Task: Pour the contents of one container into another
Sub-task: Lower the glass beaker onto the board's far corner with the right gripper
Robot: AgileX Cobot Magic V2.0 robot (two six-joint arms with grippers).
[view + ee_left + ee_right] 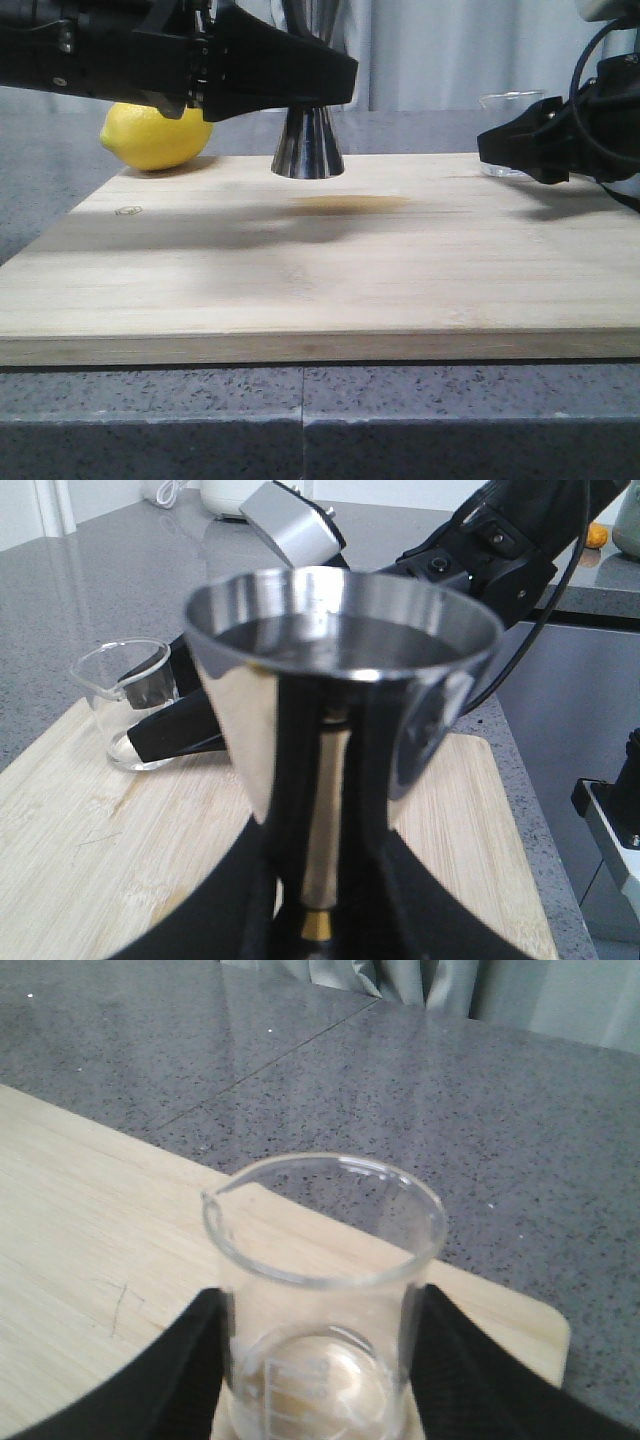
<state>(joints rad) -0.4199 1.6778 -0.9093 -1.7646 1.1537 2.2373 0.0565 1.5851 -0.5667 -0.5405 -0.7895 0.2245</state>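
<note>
- Pale bamboo board (320,290) on grey speckled counter; yellow lemon (155,135) behind the left gripper (300,85).
- Left gripper clamps the shiny steel hourglass jigger (308,150), lifted off the board; its wrist view shows dark liquid inside.
- Right gripper (320,1360) hugs the small clear glass beaker (325,1290); white markings unreadable.

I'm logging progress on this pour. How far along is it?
Done: the left gripper holds the steel jigger upright, its base well above the wooden board, liquid inside. In hand: the right gripper brackets the glass beaker, which stands upright on the board and looks empty. Left: nothing obvious, if that liquid came from the beaker; otherwise, the pour itself.
</note>
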